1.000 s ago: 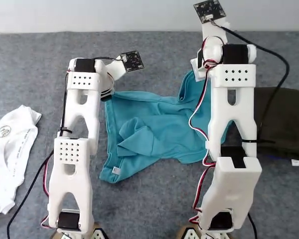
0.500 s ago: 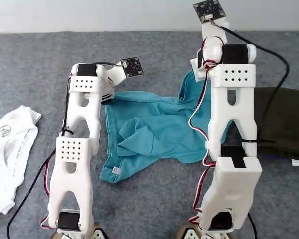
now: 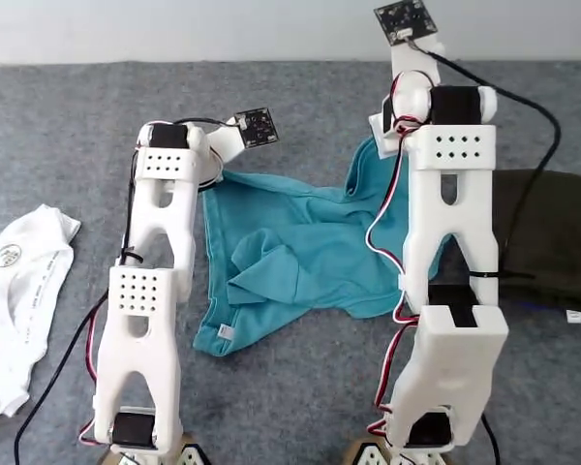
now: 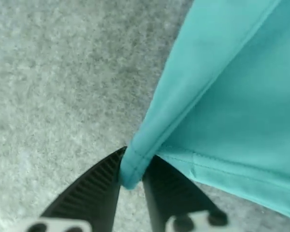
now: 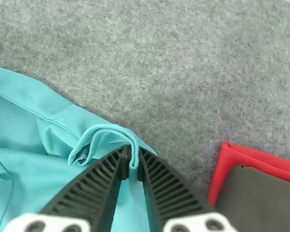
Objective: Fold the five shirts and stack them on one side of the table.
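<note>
Where the high view meets its left edge, a white shirt (image 3: 19, 291) lies crumpled and runs out of the frame. Bare grey desk (image 3: 68, 126) is open across the upper left and in a strip between that shirt and the left arm (image 3: 150, 310). At centre the teal shirt (image 3: 290, 252) lies wrinkled between the two arms, with open desk below it and along the top of the frame. The left end effector (image 4: 132, 169) is clenched on the teal shirt's hemmed corner, at the shirt's upper left. The right end effector (image 5: 130, 157) is clenched on a folded edge of the same shirt at its upper right, close by the right arm (image 3: 450, 213). Right of that arm a dark olive shirt (image 3: 552, 242) reaches the right edge of the frame. In the right wrist view a red shirt (image 5: 229, 166) shows as an edge against the dark one, with bare desk between it and the teal cloth.

Count: five shirts, one of each colour; two arms; two end effectors, both grasping the teal shirt.
</note>
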